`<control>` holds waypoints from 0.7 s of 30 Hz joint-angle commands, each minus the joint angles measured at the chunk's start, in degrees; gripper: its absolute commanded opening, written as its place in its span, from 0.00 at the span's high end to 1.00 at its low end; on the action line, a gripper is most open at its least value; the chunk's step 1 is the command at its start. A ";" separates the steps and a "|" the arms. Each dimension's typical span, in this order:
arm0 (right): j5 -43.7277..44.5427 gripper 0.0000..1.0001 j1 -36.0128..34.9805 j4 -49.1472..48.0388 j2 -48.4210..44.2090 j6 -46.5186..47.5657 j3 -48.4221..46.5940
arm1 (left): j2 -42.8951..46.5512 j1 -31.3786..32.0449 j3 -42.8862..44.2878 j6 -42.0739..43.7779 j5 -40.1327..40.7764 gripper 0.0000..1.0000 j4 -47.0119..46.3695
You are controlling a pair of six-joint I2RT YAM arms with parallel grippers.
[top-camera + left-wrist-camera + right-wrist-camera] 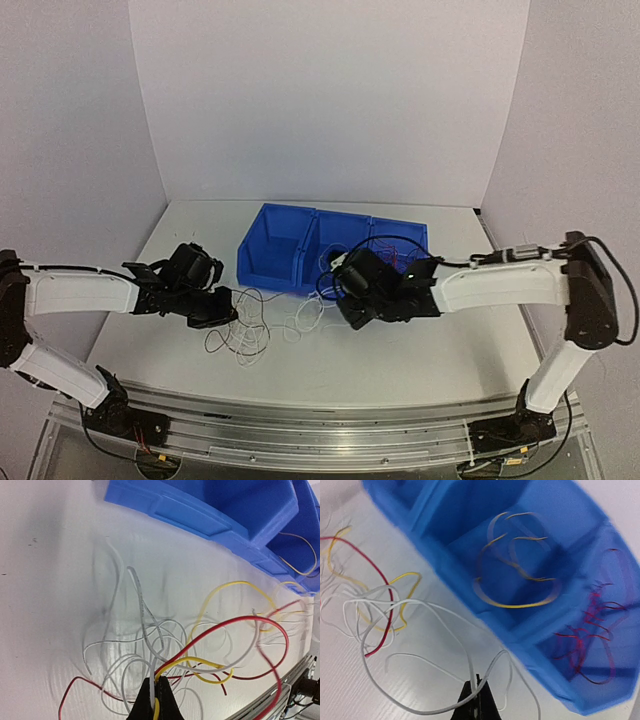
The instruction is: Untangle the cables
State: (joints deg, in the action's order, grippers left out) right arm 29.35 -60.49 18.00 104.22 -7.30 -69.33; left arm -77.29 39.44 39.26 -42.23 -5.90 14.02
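A tangle of thin white, red and yellow cables (250, 325) lies on the white table in front of the blue bins. My left gripper (222, 312) is at the tangle's left side, shut on a white cable (151, 685) and a yellow cable (156, 709), with a red cable (225, 626) arching off to the right. My right gripper (345, 305) is at the tangle's right side, shut on a white cable (476, 672) that loops left toward the tangle (370, 610).
A blue three-compartment bin (300, 262) stands behind the tangle. Its middle compartment holds yellow cables (515, 587), its right one red cables (592, 640); the left one (280, 240) looks empty. A metal rail (330, 425) runs along the near edge.
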 commanded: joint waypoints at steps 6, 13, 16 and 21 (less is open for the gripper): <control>18.91 1.00 14.41 10.84 -33.23 -13.52 13.56 | 4.10 -0.85 -0.66 -5.68 14.62 1.00 11.17; 22.66 1.00 22.82 17.95 -44.47 -12.45 14.84 | 6.12 -2.31 -2.63 -6.36 15.90 1.00 12.70; 23.96 1.00 24.94 20.64 -45.47 -12.16 13.54 | 6.59 -2.48 -2.38 -6.50 16.82 1.00 14.78; 26.34 1.00 31.55 23.86 -45.95 -8.72 10.88 | 9.35 -3.52 -2.93 -6.38 18.45 1.00 17.18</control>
State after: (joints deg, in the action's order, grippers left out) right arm 51.49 -33.66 37.42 58.94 -17.92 -54.98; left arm -71.50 37.01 36.64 -48.14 9.73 28.27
